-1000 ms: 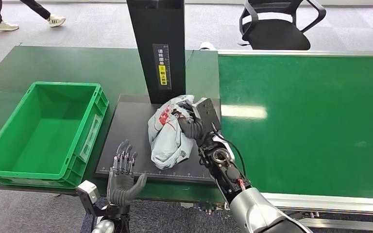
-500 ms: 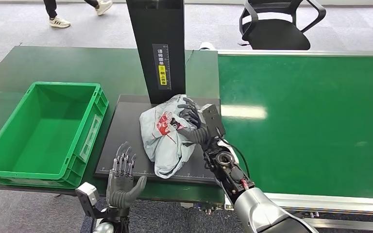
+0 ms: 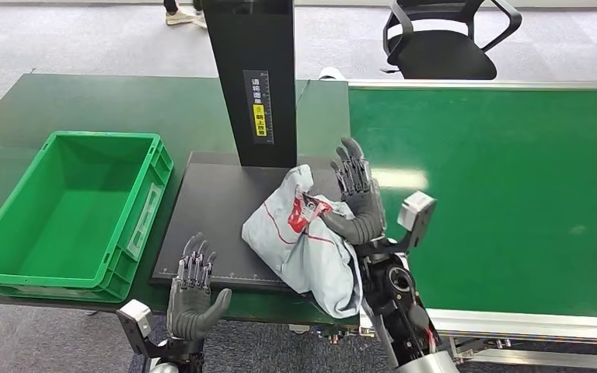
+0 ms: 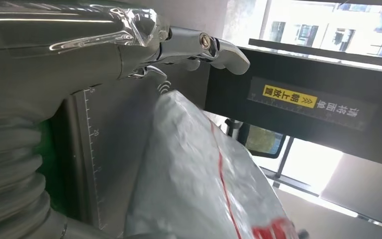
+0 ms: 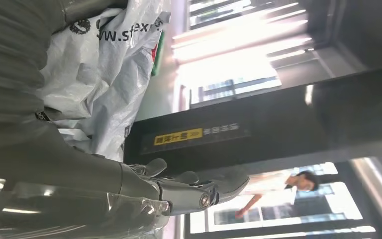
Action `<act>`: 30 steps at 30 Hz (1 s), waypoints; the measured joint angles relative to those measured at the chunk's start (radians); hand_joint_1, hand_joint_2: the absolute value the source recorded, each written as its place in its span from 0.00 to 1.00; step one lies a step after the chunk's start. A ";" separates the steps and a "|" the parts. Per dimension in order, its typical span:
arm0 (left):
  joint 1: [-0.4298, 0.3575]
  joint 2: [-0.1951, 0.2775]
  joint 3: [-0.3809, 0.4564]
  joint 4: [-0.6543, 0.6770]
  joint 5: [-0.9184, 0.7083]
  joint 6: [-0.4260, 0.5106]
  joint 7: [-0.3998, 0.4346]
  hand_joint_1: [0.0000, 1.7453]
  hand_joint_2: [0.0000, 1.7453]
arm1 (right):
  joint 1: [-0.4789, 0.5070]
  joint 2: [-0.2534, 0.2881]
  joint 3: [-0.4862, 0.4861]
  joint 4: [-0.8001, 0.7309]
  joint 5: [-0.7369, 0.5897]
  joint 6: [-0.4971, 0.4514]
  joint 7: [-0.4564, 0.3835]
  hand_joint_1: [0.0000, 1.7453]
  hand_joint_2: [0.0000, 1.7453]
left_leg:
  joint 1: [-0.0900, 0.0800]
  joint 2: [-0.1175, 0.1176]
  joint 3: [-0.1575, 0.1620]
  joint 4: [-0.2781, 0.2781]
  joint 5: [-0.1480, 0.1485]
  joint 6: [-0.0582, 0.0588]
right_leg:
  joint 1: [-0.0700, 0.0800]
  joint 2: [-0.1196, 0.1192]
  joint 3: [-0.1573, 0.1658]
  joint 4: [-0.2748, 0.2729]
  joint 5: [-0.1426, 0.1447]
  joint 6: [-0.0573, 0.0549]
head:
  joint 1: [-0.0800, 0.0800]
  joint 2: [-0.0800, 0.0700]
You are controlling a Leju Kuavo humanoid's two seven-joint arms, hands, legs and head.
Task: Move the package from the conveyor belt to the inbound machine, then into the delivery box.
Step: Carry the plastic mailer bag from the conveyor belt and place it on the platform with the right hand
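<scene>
Right hand at the right side of the package, thumb pressed on it, fingers extended. Left hand spread, empty, just beside package.

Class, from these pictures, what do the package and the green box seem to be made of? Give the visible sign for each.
Package: thin, soft plastic film, probably a grey mailing bag; it crumples, folds and shines slightly.
Green box: rigid moulded plastic, likely; it has straight ribbed walls, a thick rim and an even, slightly glossy colour.
</scene>
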 joint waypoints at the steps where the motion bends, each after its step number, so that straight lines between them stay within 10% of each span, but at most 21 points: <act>1: 0.002 0.000 0.001 0.000 -0.001 -0.001 0.000 0.00 1.00 | 0.032 0.000 -0.004 -0.047 -0.009 0.007 0.001 0.00 1.00 | 0.000 0.000 0.000 0.000 0.000 0.000 | 0.000 0.000 0.000 0.000 0.000 0.000 | 0.000 0.000; 18: 0.021 -0.013 0.016 -0.022 -0.039 -0.022 0.003 0.00 1.00 | 0.188 0.007 -0.063 -0.254 0.059 -0.021 0.033 0.00 1.00 | 0.000 0.000 0.000 0.000 0.000 0.000 | 0.000 0.000 0.001 0.000 0.000 -0.001 | 0.000 0.000; 30: -0.052 -0.018 -0.002 0.033 -0.054 -0.027 0.004 0.00 1.00 | -0.272 -0.023 -0.149 0.245 0.264 -0.185 0.194 0.00 1.00 | 0.000 0.000 0.000 0.001 0.004 0.000 | 0.000 0.000 0.001 0.000 0.004 -0.001 | 0.000 0.000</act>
